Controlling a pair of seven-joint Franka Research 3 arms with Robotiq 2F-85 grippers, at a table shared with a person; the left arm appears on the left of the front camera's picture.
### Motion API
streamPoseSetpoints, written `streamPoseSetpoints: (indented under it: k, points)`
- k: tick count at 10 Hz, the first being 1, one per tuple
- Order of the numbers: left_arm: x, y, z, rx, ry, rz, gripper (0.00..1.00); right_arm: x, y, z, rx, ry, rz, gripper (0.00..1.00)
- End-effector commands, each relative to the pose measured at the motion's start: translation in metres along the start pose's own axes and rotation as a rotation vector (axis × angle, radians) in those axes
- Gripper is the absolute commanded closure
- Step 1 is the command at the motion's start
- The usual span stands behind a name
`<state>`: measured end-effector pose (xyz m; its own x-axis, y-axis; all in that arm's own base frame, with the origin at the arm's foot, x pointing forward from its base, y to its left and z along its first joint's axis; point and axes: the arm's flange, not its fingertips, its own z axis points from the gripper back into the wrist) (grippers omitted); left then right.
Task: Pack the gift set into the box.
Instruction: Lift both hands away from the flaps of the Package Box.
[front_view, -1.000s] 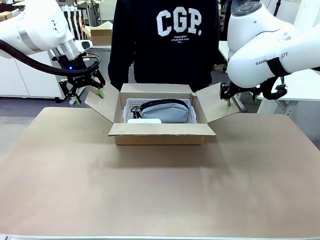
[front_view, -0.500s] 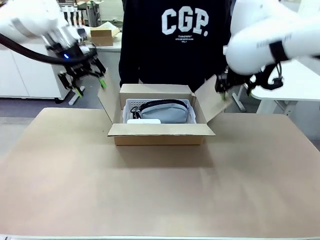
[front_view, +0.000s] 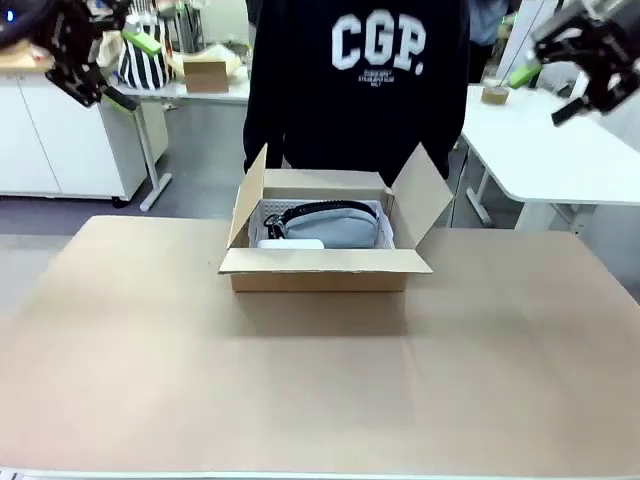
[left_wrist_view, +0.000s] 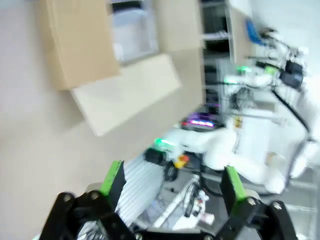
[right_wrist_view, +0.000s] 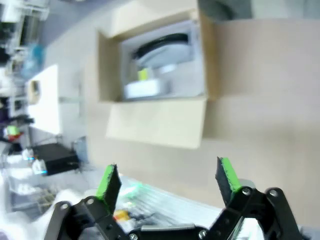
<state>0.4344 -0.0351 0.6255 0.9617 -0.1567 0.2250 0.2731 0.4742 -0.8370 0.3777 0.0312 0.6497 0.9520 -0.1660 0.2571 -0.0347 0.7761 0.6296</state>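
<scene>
Left tool: The left tool hangs high above the table's far-left corner, its green-padded fingers spread wide and gripping nothing. Its own wrist camera shows the same released tool with blurred room beyond.

Small carton: A small carton sits on a counter in the background, well apart from the work.

Table: The brown table is bare along its near edge.

Box: The box stands at the middle of the table's far edge, open at the top. Its left and right flaps stand up and lean outward, while the near flap is folded down over the front wall. The right wrist camera looks down into the box; the left wrist camera catches a blurred side of it.

Pouch: The light-grey pouch with its dark top band lies inside the box, toward the far wall, and is seen from above too.

White item: The flat white item lies inside the box, just in front of the pouch, near the front wall.

Person: A person in a dark printed sweatshirt stands directly behind the box at the far edge.

Right tool: The right tool hangs high beyond the table's far-right corner, above a white side table, fingers apart and empty, as in its own view.
</scene>
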Motion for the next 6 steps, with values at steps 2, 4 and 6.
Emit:
streamPoseSetpoints:
  k: [2,4,6]
  points:
    - [-0.029,0.057,0.021,-0.258,-0.078,0.054,0.0,-0.037,-0.097,0.023,0.26,-0.107,-0.267,0.0]
    - [-0.029,0.101,0.039,-0.297,-0.196,0.203,0.0,-0.038,-0.125,0.006,0.194,-0.163,-0.398,0.0]
    - [-0.033,0.064,0.031,-0.254,-0.091,0.067,0.0,-0.038,-0.106,0.035,0.262,-0.081,-0.289,0.0]
